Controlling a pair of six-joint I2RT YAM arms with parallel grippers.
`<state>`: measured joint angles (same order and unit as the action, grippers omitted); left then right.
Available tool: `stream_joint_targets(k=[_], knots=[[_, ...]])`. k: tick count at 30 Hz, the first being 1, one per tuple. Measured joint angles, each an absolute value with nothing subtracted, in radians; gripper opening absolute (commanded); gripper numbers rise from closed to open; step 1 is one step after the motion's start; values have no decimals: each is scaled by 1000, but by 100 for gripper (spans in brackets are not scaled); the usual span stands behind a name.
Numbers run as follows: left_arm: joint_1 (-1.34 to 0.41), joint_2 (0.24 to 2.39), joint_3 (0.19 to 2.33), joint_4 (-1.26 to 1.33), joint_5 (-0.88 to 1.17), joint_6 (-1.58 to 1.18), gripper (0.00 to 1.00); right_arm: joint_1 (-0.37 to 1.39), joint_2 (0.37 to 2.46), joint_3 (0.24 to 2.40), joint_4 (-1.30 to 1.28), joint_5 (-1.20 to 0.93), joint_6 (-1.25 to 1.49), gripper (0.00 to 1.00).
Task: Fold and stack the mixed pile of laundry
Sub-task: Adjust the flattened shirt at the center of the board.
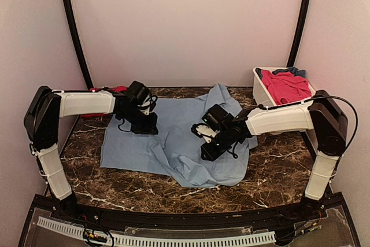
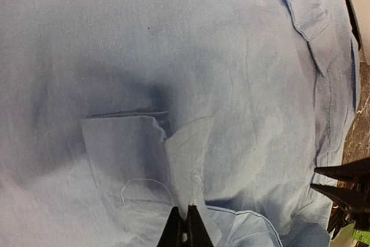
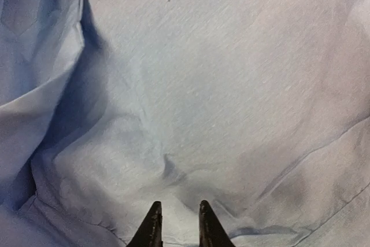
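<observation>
The table [image 1: 277, 166] is dark marble. Both arm bases stand at its 6 o'clock edge, one at each near corner. Each arm rises from its base, bends at the elbow and reaches level toward the middle, the wrist turned down onto the cloth.

The light-blue shirt [image 1: 173, 137] lies spread over the centre of the table. It is mostly flat toward 9 o'clock and rumpled into folds toward 3 and 5 o'clock.

The right gripper [image 3: 177, 225] comes in from 3 o'clock and points down onto the rumpled half of the shirt. Its fingers stand a little apart, with the tips at the cloth. A small pucker shows just ahead of them, and nothing is pinched.

The left gripper [image 2: 186, 231] comes in from 9 o'clock, a little farther back on the flat half. Its fingers are pressed together on a peaked fold of the shirt. The fold rises to the fingertips right beside the chest pocket [image 2: 124, 154].

A red piece [image 1: 118, 89] lies behind the left forearm, toward 10 o'clock, and is partly hidden by it.

The white tub [image 1: 260, 89] sits farthest off, at 2 o'clock, behind the right arm's elbow. It holds a pink-red garment [image 1: 286, 86], and a darker blue piece [image 1: 298, 72] is at its far rim.
</observation>
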<state>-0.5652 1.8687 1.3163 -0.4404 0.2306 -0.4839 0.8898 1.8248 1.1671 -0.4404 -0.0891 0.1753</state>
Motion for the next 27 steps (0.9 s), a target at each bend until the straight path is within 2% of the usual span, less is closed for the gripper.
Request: stream_joint_targets(k=[3, 5, 12, 15, 17, 22, 27], knots=[[-565, 1720, 1255, -456, 234, -489, 0, 867, 1844, 1205, -433, -96, 153, 14], [-565, 1615, 1221, -454, 244, -495, 0, 847, 1861, 1237, -429, -104, 145, 17], [-566, 1387, 1121, -452, 256, -520, 0, 816, 1865, 1294, -446, -103, 134, 51], [-569, 1346, 1073, -455, 281, -531, 0, 819, 1800, 1287, -484, -116, 152, 58], [-584, 1312, 1042, -453, 300, -540, 0, 827, 1707, 1267, -499, -132, 160, 61], [-658, 1219, 1024, -421, 361, -578, 0, 934, 1457, 1242, -488, -186, 179, 62], [-680, 1164, 1028, -352, 399, -626, 0, 1073, 1420, 1206, -413, -205, 221, 62]])
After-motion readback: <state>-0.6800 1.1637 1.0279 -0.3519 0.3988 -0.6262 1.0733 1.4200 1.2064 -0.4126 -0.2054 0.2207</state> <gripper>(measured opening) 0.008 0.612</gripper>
